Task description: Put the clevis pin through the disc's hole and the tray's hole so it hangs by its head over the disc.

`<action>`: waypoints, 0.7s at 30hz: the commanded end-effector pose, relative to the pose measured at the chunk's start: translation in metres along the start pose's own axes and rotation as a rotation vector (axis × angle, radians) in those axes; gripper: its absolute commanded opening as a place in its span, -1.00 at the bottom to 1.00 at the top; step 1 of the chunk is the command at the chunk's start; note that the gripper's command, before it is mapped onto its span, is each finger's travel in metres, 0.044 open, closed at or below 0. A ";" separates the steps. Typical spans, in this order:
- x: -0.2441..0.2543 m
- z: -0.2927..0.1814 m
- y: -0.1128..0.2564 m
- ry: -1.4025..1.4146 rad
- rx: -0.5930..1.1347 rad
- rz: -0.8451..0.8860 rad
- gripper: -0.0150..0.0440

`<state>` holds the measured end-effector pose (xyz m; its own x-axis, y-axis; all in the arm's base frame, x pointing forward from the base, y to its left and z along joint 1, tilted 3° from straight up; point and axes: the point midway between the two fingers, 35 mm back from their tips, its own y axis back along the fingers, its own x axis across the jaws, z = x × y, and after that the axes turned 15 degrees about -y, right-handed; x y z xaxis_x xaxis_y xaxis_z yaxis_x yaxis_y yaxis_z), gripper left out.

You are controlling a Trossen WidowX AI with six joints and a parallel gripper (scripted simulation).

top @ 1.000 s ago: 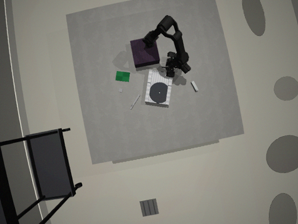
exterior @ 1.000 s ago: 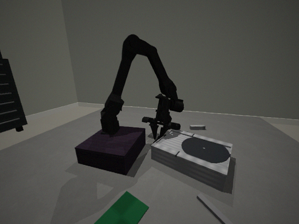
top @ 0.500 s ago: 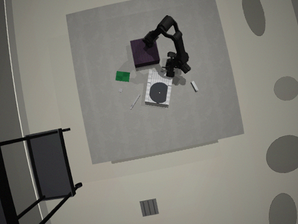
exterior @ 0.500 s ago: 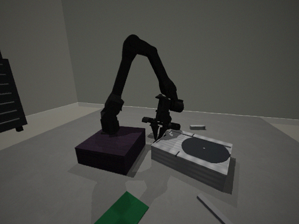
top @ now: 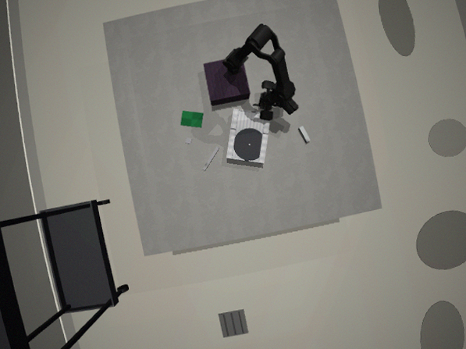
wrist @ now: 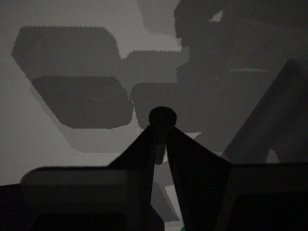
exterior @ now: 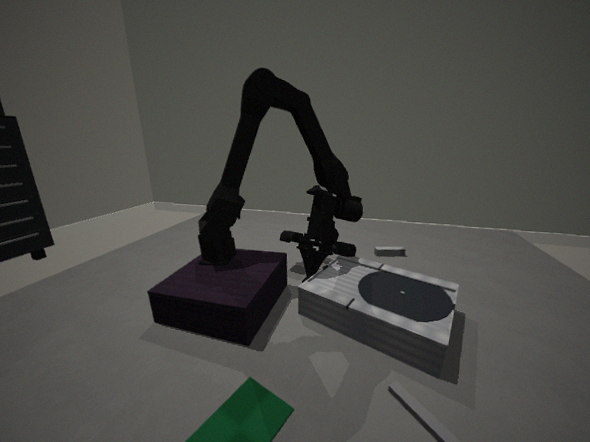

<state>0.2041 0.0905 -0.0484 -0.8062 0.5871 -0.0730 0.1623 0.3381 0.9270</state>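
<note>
So the end effector (top: 256, 104) (exterior: 308, 278) (wrist: 160, 131) is pinched onto the clevis pin (wrist: 163, 116), tips pointing down, just beside the near-arm end of the steel tray (top: 248, 121) (exterior: 368, 334). In the wrist cam the pin sits right at the fingertips: round head at the top, poking out past them, with the shank down in the narrow gap. Its long axis runs pretty much up and down that picture, head end up, shank heading towards the bottom edge. Can't really tell if it's upright or tipped, it's too dark, and I can't pick it out in the other two views.

Next out, the dark disc (top: 242, 146) (exterior: 384, 297) lies flat in the tray, at the end away from the arm's base, small pale spot at its middle. No pin through it. The arm (top: 282, 71) (exterior: 244, 143) stands on a purple block (top: 216, 85) (exterior: 213, 286). Further off on the table (top: 178, 203) (exterior: 68, 380): a green piece (top: 192, 119) (exterior: 242, 417), a thin grey bar (top: 211, 158) (exterior: 428, 425) and a short pale bar (top: 303, 134) (exterior: 389, 251).
</note>
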 end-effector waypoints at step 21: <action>-0.006 -0.023 0.063 0.000 -0.001 0.000 -0.49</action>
<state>0.2042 0.0905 0.0067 -0.8073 0.5863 -0.0672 0.1742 0.3455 0.9221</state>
